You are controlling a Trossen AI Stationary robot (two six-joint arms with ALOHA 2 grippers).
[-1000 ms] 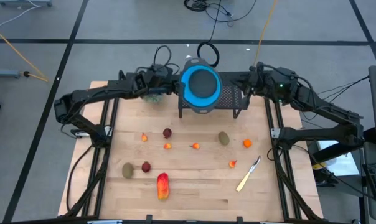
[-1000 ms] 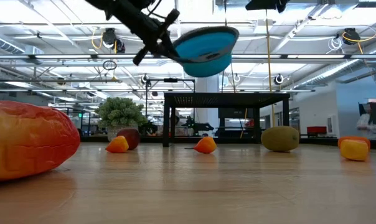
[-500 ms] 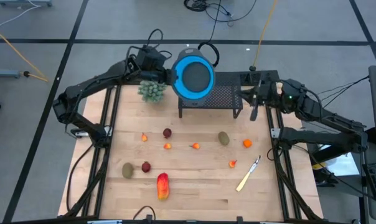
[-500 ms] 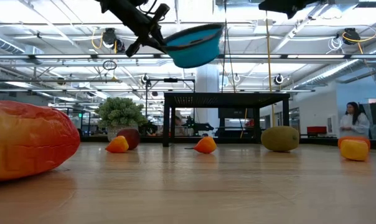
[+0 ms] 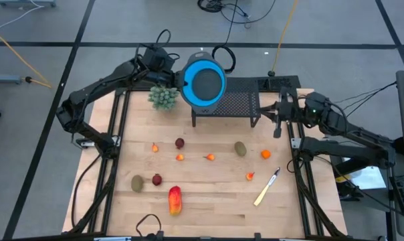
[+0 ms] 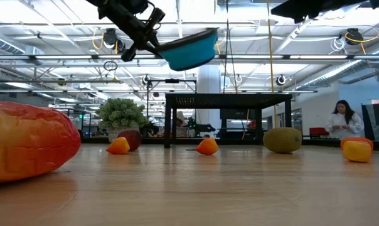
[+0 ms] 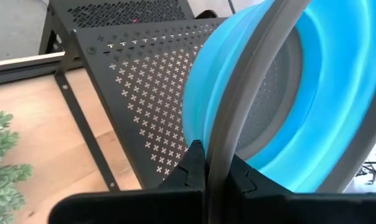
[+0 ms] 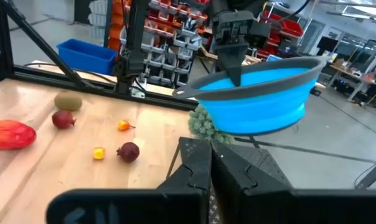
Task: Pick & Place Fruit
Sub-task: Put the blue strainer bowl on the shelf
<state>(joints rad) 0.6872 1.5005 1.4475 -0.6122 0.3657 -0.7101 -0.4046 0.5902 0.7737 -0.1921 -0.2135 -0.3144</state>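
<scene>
Blue ribbed bowl (image 5: 202,83), grey-rimmed.

The grey floor (image 5: 48,27) ran around the wooden table (image 5: 209,201), crossed by dark seams, a yellow cable (image 5: 15,37) trailing over it. Beyond the table's far edge, ceiling pipes and hanging lights (image 6: 114,37) glowed overhead; a person (image 6: 343,122) stood far off. Shelving with red bins (image 8: 169,31) and a blue crate (image 8: 88,56) lined the room.
</scene>
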